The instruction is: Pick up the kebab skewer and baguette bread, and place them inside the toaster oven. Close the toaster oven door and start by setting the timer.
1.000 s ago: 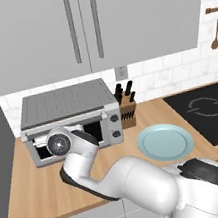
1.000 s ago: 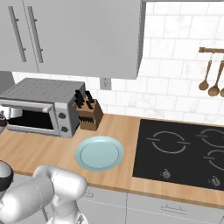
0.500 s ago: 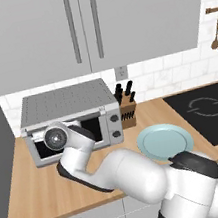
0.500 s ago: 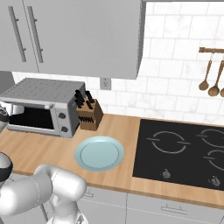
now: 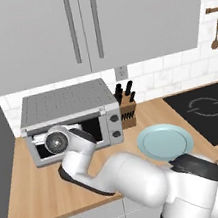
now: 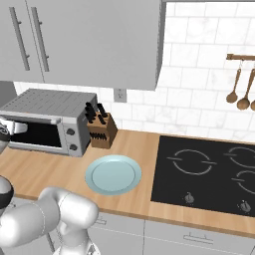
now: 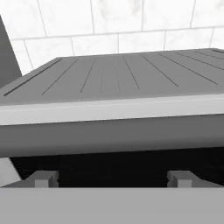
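Observation:
The toaster oven (image 5: 69,119) is a silver-grey box at the back left of the wooden counter, also seen in the right base view (image 6: 47,119). My hand (image 5: 57,140) is right at its dark front opening, pointing in. In the hand view the oven's ribbed top (image 7: 122,74) and front edge loom above the dark cavity. My gripper (image 7: 112,179) is open, its two fingertips (image 7: 43,178) far apart with nothing between them. The toaster oven door is partly hidden behind my arm. The kebab skewer and the baguette bread are out of view.
An empty pale blue plate (image 5: 165,141) lies on the counter right of the oven. A knife block (image 5: 127,109) stands against the oven's right side. A black cooktop (image 6: 209,169) takes up the right end. Wooden utensils (image 6: 239,89) hang on the tiled wall. Cabinets (image 5: 82,29) hang overhead.
My hand has shifted slightly up at the oven's front opening. The jaws have stayed wide open. Nothing else has moved.

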Robot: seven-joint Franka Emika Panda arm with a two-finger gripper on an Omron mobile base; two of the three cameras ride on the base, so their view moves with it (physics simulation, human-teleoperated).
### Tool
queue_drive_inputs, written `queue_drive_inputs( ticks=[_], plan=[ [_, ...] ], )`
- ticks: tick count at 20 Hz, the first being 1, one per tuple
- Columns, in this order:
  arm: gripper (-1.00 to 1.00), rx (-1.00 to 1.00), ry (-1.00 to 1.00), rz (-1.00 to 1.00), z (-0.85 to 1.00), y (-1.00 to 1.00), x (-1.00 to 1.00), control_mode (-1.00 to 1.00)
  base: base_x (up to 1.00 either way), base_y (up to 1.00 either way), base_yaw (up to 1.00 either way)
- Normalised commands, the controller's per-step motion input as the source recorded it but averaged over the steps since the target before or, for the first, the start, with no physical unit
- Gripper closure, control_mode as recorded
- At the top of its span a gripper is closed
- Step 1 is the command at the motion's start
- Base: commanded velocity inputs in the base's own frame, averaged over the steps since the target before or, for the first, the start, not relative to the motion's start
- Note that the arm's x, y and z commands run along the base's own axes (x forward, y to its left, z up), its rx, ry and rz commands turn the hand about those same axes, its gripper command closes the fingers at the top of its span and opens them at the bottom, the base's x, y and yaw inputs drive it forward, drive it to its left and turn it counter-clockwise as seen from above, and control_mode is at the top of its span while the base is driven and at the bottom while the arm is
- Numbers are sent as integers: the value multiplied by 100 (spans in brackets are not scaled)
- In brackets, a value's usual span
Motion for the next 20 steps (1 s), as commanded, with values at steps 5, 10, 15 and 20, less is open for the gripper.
queue_drive_inputs(
  ticks=[5,10,15,20],
  plan=[
    [-100,0,-10,0,-34,-42,-2,-100,0,0,0],
    [-100,0,-10,0,-1,-55,-16,-100,0,0,0],
    [-100,0,-6,0,-15,-45,-26,-100,0,0,0],
    [-100,0,-2,0,-13,-23,-11,-100,0,0,0]
  ],
)
